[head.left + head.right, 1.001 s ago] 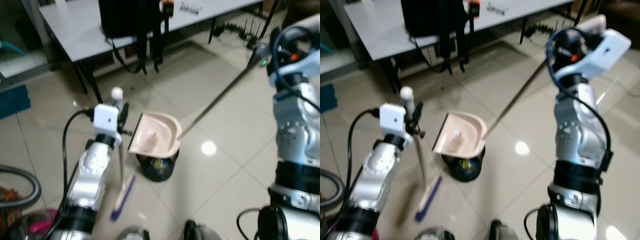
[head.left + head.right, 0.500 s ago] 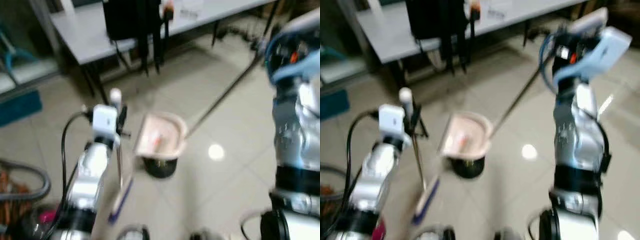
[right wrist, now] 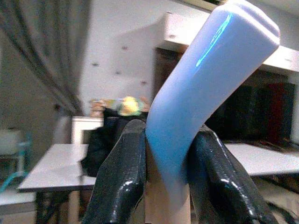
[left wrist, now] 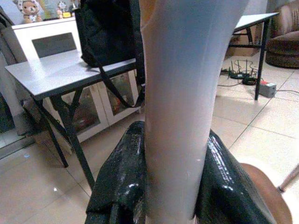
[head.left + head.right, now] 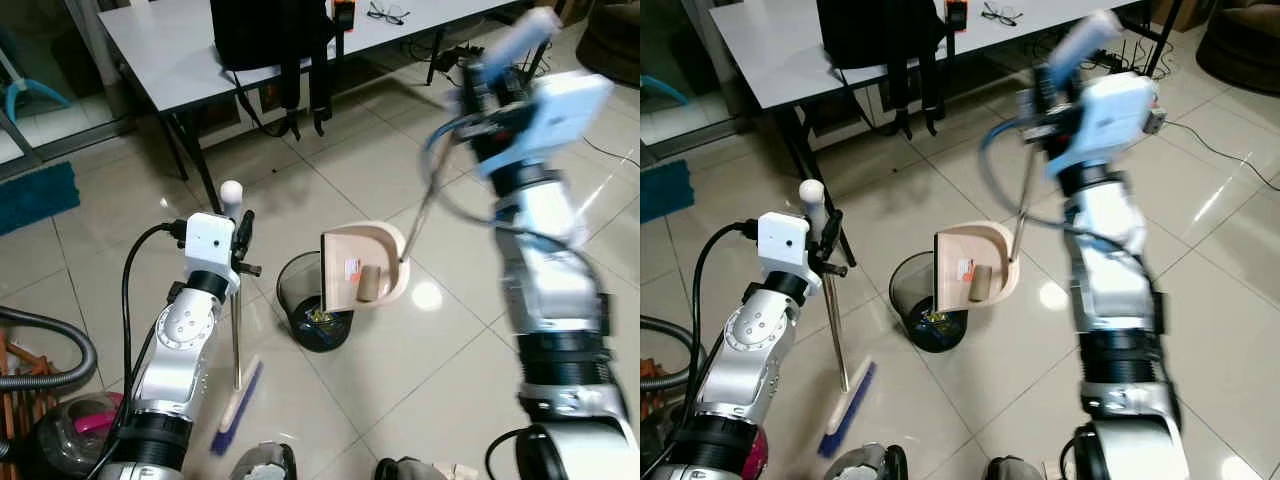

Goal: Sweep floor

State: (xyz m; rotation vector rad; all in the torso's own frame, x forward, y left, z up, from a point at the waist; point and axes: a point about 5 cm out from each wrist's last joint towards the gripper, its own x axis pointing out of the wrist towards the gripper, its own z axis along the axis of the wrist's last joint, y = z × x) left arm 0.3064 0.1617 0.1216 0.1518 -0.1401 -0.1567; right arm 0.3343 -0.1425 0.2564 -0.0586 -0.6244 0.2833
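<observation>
The right end effector (image 5: pixel 1055 75) is clamping the dustpan (image 5: pixel 363 265) handle, tipping the pan over the bin (image 5: pixel 312 305). The left end effector (image 5: pixel 238 235) is gripping the broom (image 5: pixel 236 340) beside the bin; what looks like debris is still in the pan.

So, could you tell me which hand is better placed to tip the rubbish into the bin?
Right. The right hand grips the dustpan handle, with the dustpan tilted beside the bin. The left hand just holds the broom.

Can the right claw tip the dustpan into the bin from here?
Probably yes. The right claw grips the handle, and the dustpan hangs tilted at the bin rim; nothing lies between them.
</observation>
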